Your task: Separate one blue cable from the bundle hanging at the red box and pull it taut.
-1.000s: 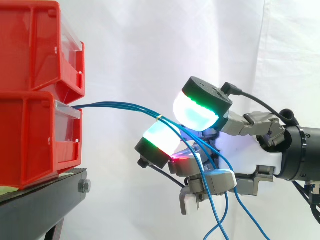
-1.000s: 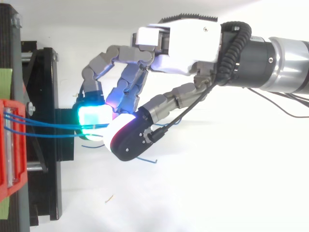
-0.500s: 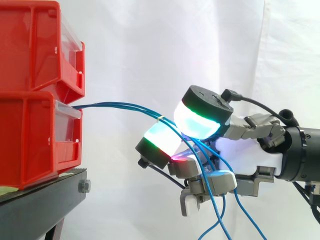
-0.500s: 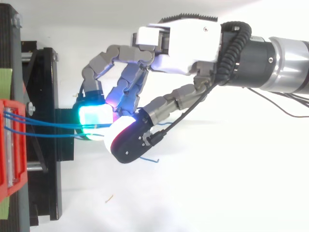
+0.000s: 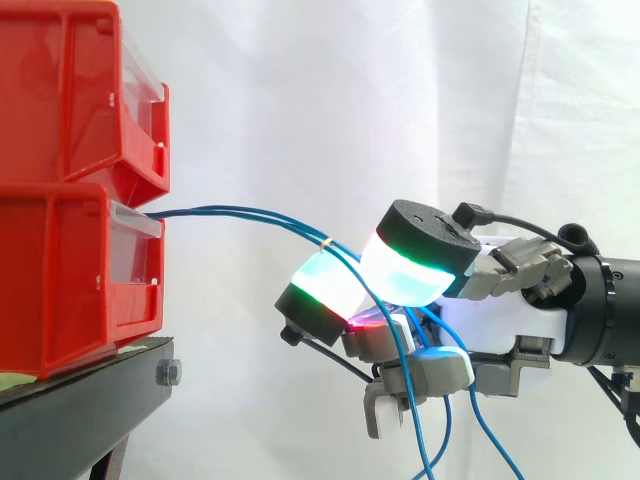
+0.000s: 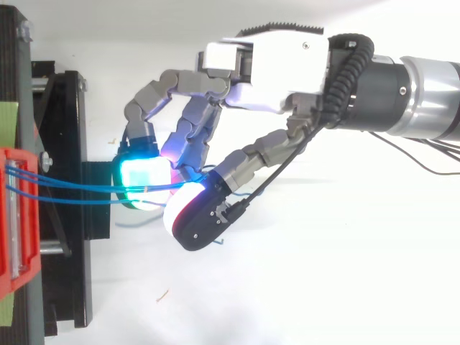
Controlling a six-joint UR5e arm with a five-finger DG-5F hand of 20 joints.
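Several thin blue cables (image 5: 250,213) leave the front of the lower red bin (image 5: 70,270) and run right to a pale tie (image 5: 325,243). Past the tie they drop between the fingers of my hand (image 5: 495,325). The hand comes in from the right with its fingers curled. Its thumb pad (image 5: 410,275) glows green and white just above the cables, and a cyan fingertip (image 5: 322,290) sits under them. In the top view the cables (image 6: 72,188) stretch from the bin (image 6: 14,215) to the glowing fingertips (image 6: 140,176), below the palm (image 6: 280,65). The loose cable ends hang below the hand.
A second red bin (image 5: 70,100) is stacked on the lower one. Both stand on a black stand (image 5: 80,410) at the left, seen from above as a dark frame (image 6: 65,144). A white curtain lies behind.
The thumb pad has swung down and toward the other fingertips, closing over the cables. The cables at the tie now sit slightly lower. The arm has hardly shifted.
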